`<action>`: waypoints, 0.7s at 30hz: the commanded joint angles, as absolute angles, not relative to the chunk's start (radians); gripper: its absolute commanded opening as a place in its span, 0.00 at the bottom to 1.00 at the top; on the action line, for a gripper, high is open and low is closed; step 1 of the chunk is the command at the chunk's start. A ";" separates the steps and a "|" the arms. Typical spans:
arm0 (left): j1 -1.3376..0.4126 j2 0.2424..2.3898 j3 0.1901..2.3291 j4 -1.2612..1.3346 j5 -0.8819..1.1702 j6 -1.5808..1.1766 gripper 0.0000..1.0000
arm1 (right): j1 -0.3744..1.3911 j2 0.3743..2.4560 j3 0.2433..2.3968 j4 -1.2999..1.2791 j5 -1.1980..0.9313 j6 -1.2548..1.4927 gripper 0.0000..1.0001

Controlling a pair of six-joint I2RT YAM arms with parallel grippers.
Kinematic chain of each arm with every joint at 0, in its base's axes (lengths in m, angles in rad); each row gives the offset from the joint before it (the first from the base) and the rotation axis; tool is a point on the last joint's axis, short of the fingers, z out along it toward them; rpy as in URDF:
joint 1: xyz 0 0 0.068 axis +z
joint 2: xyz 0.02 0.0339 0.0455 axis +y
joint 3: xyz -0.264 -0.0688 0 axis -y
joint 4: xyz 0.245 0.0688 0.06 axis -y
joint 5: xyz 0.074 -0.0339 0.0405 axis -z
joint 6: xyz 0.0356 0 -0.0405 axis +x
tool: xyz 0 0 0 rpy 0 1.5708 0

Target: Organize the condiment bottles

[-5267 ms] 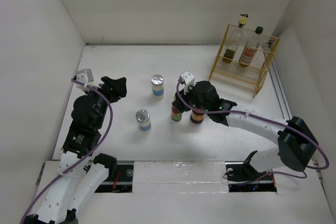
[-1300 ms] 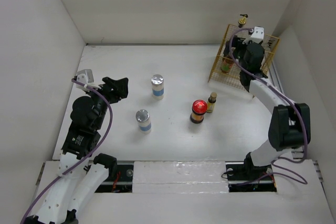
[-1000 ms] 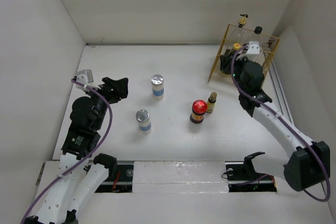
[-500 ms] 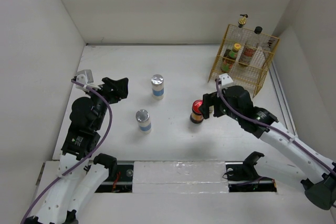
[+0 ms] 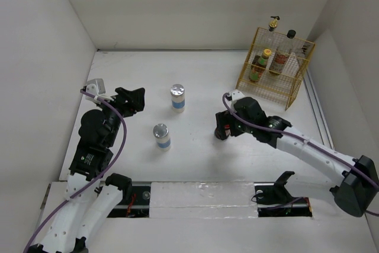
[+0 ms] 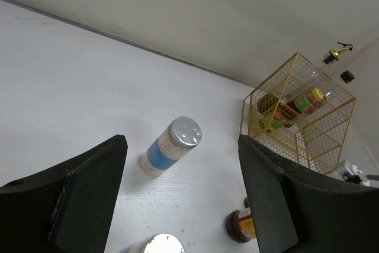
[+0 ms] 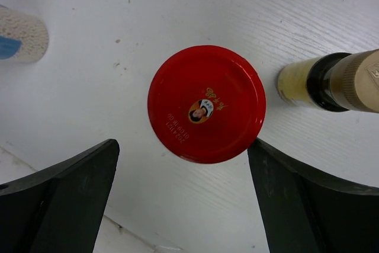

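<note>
My right gripper hangs open directly above the red-lidded dark jar, one finger on each side, not touching it. Right of the jar stands the small brown-capped yellow bottle. Two white-blue silver-lidded shakers stand mid-table. In the yellow wire basket are the yellow-capped sauce bottle, the gold-spout bottle and the black-capped bottle. At the left, my left gripper is open and holds nothing, raised to the left of the far shaker.
White walls close the table in at the left, back and right. The basket sits in the far right corner. My right arm stretches across the right half of the table. A rail runs along the near edge.
My right gripper let go of the yellow-capped bottle in the basket, opened, and swung back down to hover over the red-lidded jar. The left arm has not moved.
</note>
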State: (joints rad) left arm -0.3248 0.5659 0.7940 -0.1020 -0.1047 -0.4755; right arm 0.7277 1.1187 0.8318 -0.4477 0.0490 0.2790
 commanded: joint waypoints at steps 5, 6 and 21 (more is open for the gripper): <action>-0.321 0.568 0.802 -0.061 -0.091 -0.468 0.72 | 0.753 1.212 0.871 -0.313 0.121 0.264 0.95; -0.321 0.568 0.802 -0.061 -0.091 -0.468 0.72 | 0.753 1.212 0.871 -0.299 0.130 0.264 0.95; -0.321 0.578 0.802 -0.061 -0.091 -0.468 0.72 | 0.839 1.319 0.844 -0.092 0.215 0.264 0.70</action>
